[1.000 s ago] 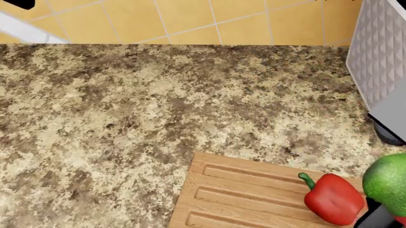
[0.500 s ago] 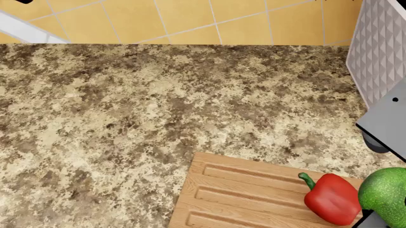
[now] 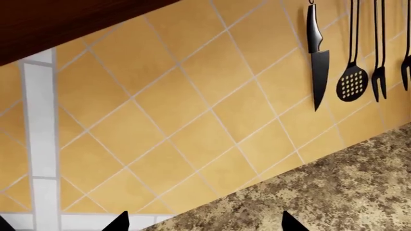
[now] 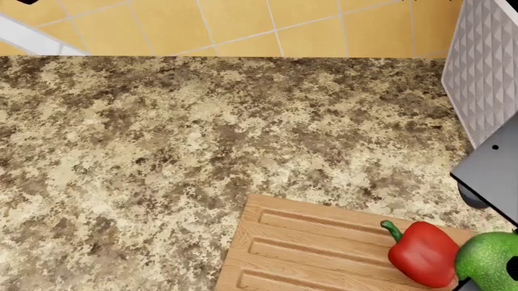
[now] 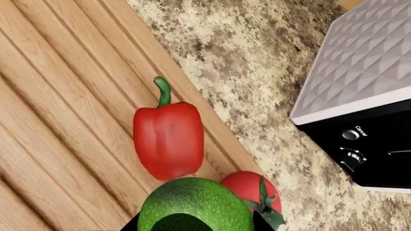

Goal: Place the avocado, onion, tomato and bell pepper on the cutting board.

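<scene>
Avocado [image 5: 194, 204] sat clamped in the right gripper [image 5: 196, 224] above the cutting board [image 5: 57, 134], just beside the bell pepper [image 5: 168, 139] and tomato [image 5: 252, 192] lying there. Toaster [image 5: 359, 96] stood nearby. Left gripper [image 3: 204, 224] faced tiled wall [image 3: 180, 106], fingertips spread, empty.

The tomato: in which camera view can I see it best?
The right wrist view shows it best: the tomato with its green calyx lies beside the bell pepper, partly behind the avocado. The head view does not show the tomato, only the pepper and avocado at its edge. The left wrist view faces the tiled wall and shows none of it.
</scene>
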You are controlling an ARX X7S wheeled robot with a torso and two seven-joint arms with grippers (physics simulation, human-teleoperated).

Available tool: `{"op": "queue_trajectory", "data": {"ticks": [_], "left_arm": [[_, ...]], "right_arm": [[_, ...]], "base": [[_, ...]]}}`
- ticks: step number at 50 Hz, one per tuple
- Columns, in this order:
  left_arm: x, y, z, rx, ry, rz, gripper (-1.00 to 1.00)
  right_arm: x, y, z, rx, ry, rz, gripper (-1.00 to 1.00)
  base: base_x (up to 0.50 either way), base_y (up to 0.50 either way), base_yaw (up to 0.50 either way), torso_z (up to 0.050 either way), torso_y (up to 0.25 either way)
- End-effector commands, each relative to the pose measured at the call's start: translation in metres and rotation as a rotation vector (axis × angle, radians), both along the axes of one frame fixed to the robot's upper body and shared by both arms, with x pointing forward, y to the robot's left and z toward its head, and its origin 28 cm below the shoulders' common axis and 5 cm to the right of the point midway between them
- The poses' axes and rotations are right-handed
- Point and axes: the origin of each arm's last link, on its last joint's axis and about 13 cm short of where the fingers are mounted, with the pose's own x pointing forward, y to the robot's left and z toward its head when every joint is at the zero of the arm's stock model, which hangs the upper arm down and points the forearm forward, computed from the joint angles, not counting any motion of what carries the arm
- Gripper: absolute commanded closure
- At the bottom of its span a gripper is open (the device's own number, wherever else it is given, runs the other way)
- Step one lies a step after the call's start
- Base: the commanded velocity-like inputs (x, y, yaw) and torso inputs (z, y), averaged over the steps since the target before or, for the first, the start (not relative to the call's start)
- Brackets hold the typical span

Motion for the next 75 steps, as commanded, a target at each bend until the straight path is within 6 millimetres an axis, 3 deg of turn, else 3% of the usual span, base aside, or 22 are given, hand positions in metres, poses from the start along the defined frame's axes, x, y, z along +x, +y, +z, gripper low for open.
{"op": "queue_trajectory", "data": {"ticks": [1,11,12,25,33,49,56,75], "left_arm": [[-0.001,0.001,0.001,0.000,-0.003,0.002,-1.00],[-0.002,0.000,0.005,0.002,-0.010,0.000,-1.00],[-0.003,0.000,0.005,0.001,-0.011,0.001,-1.00],[-0.004,0.000,0.004,-0.001,-0.013,0.001,-1.00],[-0.005,0.001,0.006,-0.001,-0.018,0.001,-1.00],[-0.009,-0.001,0.011,0.001,-0.032,-0.005,-1.00],[-0.009,-0.001,0.008,-0.002,-0.017,-0.009,-1.00],[-0.024,-0.003,-0.024,0.033,0.118,-0.039,-1.00]], "right_arm": [[0.001,-0.003,-0.003,-0.004,-0.006,-0.017,1.00],[0.000,-0.003,0.000,0.006,-0.012,-0.024,1.00],[-0.001,-0.004,0.000,0.005,-0.013,-0.023,-1.00],[-0.004,-0.003,0.011,-0.001,-0.046,-0.024,-1.00],[-0.013,0.000,0.034,-0.007,-0.109,-0.003,-1.00],[-0.025,0.012,0.051,-0.026,-0.178,0.057,-1.00],[-0.025,0.016,0.070,0.007,-0.313,0.051,-1.00],[-0.043,0.027,0.055,0.168,-0.708,-0.126,-1.00]], "base": [[0.00,0.00,0.00,0.000,0.000],[0.00,0.00,0.00,0.000,0.000],[0.00,0.00,0.00,0.000,0.000],[0.00,0.00,0.00,0.000,0.000],[0.00,0.00,0.00,0.000,0.000],[0.00,0.00,0.00,0.000,0.000],[0.00,0.00,0.00,0.000,0.000],[0.00,0.00,0.00,0.000,0.000]]}}
